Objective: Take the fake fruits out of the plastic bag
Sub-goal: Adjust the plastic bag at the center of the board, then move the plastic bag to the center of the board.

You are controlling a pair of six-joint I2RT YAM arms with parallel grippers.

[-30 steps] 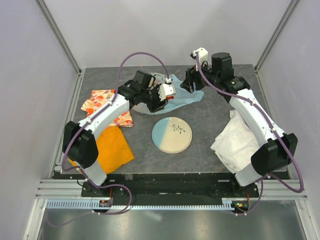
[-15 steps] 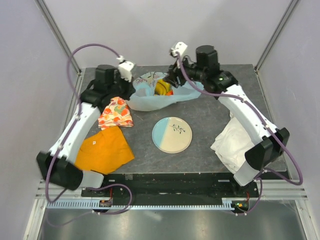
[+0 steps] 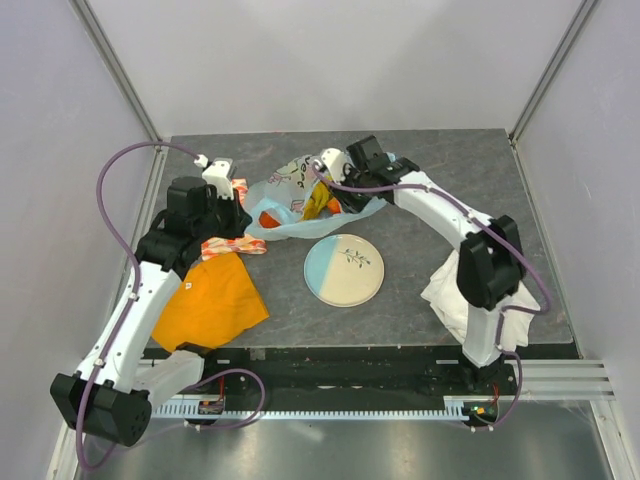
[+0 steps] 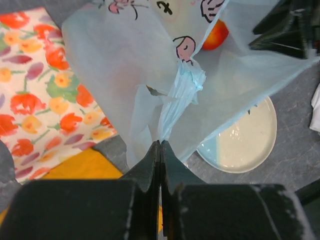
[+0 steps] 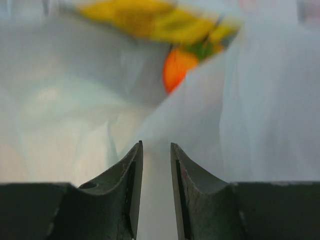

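Left gripper [image 4: 160,146] clamped the twisted handle of the plastic bag [image 4: 115,65]. Right gripper [image 5: 156,148], fingers nearly together, faced bag film, grasp unclear, fruits [image 5: 145,17] beyond.

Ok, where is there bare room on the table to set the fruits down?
The plate is empty. Bare table lies at the far right corner behind the right arm, between plate and white cloth, and along the near edge before the plate. The left is crowded: orange cloth, patterned cloth, bag and left arm.
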